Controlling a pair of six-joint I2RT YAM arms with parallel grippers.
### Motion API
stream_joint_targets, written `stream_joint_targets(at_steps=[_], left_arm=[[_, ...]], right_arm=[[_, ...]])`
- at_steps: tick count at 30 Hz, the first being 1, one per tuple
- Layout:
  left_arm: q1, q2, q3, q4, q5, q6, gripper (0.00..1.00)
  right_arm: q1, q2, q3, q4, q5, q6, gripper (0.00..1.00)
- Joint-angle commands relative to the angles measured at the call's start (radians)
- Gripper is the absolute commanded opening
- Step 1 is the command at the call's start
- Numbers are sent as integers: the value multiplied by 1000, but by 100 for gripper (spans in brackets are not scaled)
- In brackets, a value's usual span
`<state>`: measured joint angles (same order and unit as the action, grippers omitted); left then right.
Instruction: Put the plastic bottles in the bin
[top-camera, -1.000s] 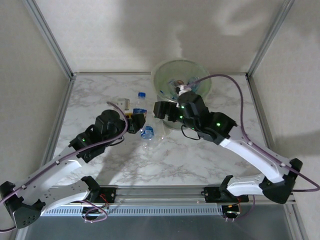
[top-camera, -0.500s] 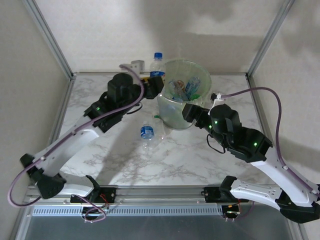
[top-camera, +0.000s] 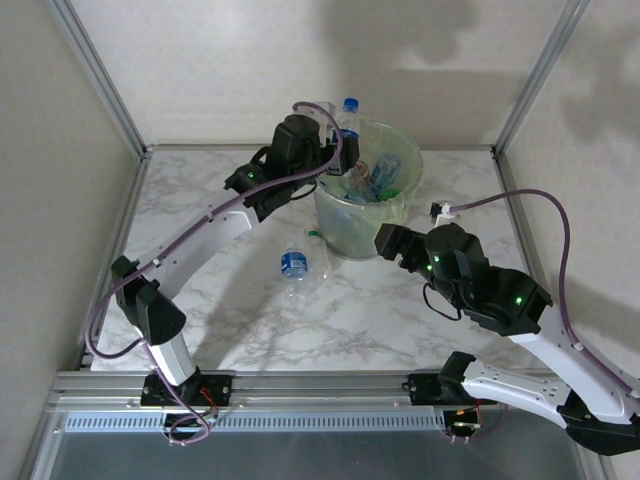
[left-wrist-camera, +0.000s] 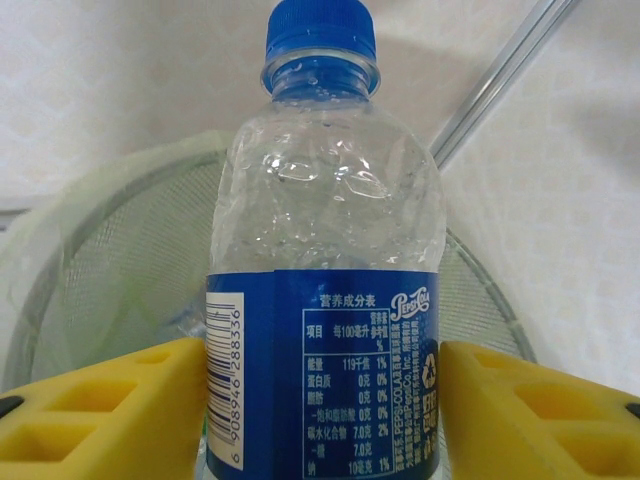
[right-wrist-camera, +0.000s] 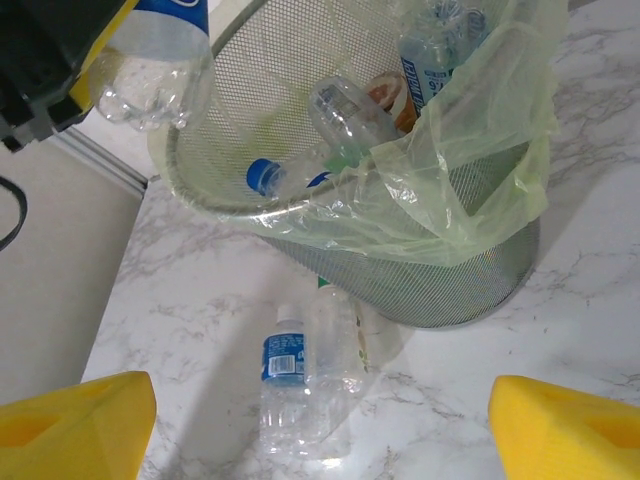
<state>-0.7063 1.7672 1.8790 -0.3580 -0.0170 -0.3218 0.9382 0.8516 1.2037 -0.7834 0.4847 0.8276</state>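
My left gripper (top-camera: 336, 140) (left-wrist-camera: 320, 425) is shut on a clear plastic bottle (left-wrist-camera: 325, 260) (top-camera: 347, 112) with a blue cap and blue label, held upright over the far-left rim of the bin (top-camera: 352, 236) (right-wrist-camera: 450, 290). The bin is a mesh basket with a pale-green liner, and several bottles (right-wrist-camera: 335, 110) lie inside it. Two more bottles lie on the table by its near-left foot: a blue-labelled one (top-camera: 293, 266) (right-wrist-camera: 283, 365) and a clear one (right-wrist-camera: 342, 340). My right gripper (top-camera: 386, 241) (right-wrist-camera: 320, 430) hangs open to the right of them, with nothing between its fingers.
The marble table is walled by an aluminium frame (top-camera: 100, 80) at the left, back and right. The bin stands at the back centre. The left arm (top-camera: 200, 235) stretches diagonally across the left half of the table.
My left arm has lifted the blue-capped bottle from left of the bin and carried it up and right to the bin's rim. My right arm has drawn back from the bin toward the near right.
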Motion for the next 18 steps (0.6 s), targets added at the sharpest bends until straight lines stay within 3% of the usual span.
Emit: stream_joint_targets(at_steps=[1,9,18], left_arm=[[4,43,78,-90,19,90,59],[3,129,158,-78,24,138,62],[-3,180,245,-114,-86,217,86]], right_arm=[[-4,-31,0,-22,53,27,86],[-3,-66,10,-52,60,41,86],[-3,-73,43,-74,57,36,86]])
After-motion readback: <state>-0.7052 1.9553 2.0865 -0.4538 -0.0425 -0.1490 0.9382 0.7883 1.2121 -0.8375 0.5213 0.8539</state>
